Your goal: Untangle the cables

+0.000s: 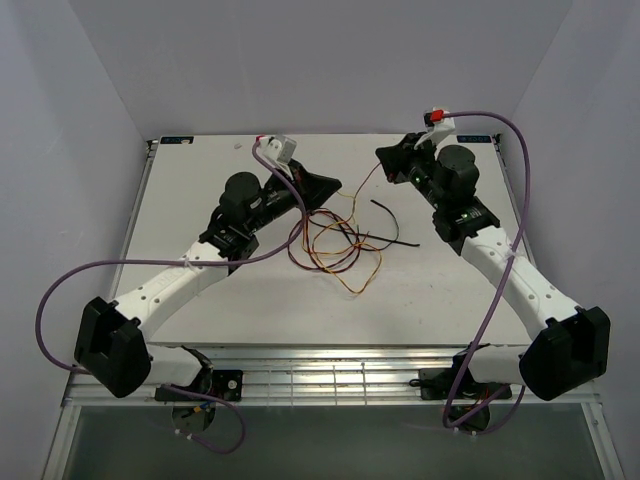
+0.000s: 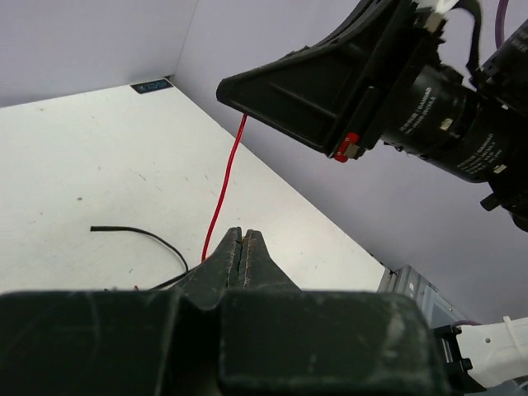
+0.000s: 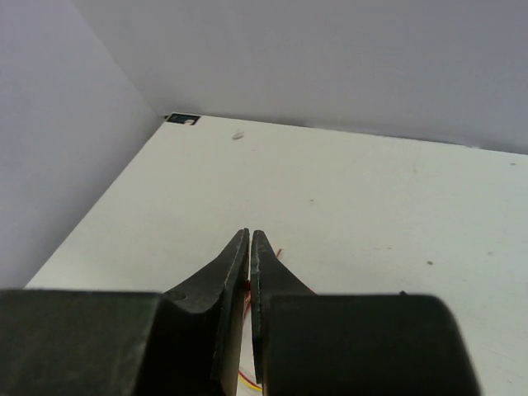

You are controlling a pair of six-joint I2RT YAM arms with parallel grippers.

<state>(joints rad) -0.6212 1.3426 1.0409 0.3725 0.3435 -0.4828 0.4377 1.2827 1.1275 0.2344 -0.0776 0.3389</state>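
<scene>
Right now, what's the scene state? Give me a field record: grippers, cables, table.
left gripper: shut, its tip beside the red cable; a grip on it cannot be confirmed
right gripper: shut on red cable
red cable: runs in a bend from the right gripper's tip down to the bundle
black cable: loose on the table, one end free
bundle: red, yellow and black loops, tangled, mid-table between the arms
table: white
</scene>
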